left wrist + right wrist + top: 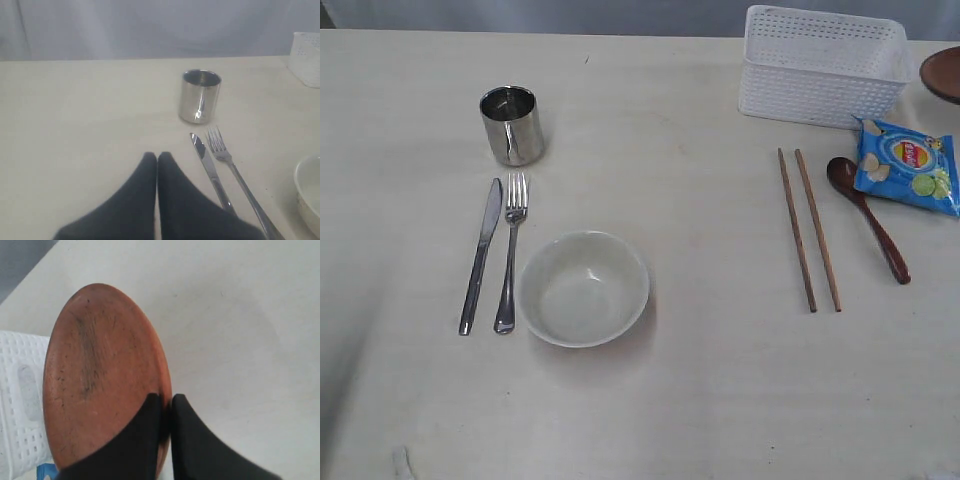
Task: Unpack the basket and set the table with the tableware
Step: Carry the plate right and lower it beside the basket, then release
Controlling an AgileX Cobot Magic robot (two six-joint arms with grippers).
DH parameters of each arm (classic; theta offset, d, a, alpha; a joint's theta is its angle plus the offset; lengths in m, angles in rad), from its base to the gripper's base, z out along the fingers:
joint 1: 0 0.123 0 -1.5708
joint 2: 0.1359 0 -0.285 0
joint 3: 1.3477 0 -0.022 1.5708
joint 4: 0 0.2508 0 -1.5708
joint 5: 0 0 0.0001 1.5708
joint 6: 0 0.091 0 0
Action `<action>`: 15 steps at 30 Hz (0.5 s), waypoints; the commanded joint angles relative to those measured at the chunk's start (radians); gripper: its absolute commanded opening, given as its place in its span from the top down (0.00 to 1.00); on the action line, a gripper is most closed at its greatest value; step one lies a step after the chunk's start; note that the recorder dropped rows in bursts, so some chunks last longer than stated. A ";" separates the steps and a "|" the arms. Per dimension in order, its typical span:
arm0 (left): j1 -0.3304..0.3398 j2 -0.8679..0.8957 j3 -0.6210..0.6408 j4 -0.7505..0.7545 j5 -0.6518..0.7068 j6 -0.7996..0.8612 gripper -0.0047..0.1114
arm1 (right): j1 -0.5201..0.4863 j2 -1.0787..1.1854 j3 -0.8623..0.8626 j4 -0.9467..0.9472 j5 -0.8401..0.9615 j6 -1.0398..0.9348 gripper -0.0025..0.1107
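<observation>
A: State of right gripper (166,402)?
B: Closed on rim of plate (100,370), beside basket (820,70) at far right edge of bench (700,400)
A: State of left gripper (157,157)?
B: Closed, empty, over bench near knife (480,255)
A: Laid out on bench?
B: Left side: cup (511,125), knife, fork (510,250), bowl (583,288); right side: chopsticks (808,230), spoon (868,217); chips packet (908,165) just beside basket

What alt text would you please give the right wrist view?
The right gripper is shut on the rim of a round brown plate, with the pale table behind it. A white perforated basket shows beside the plate.
</observation>
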 commanded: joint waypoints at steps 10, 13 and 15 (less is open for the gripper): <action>-0.008 -0.003 0.003 -0.001 -0.002 -0.002 0.96 | 0.000 0.120 0.015 0.215 -0.159 -0.136 0.98; -0.008 -0.003 0.003 -0.001 -0.002 -0.002 0.96 | 0.008 0.154 0.015 0.279 -0.159 -0.178 0.98; -0.008 -0.003 0.003 -0.001 -0.002 -0.002 0.96 | 0.020 0.170 0.013 0.283 -0.150 -0.178 0.98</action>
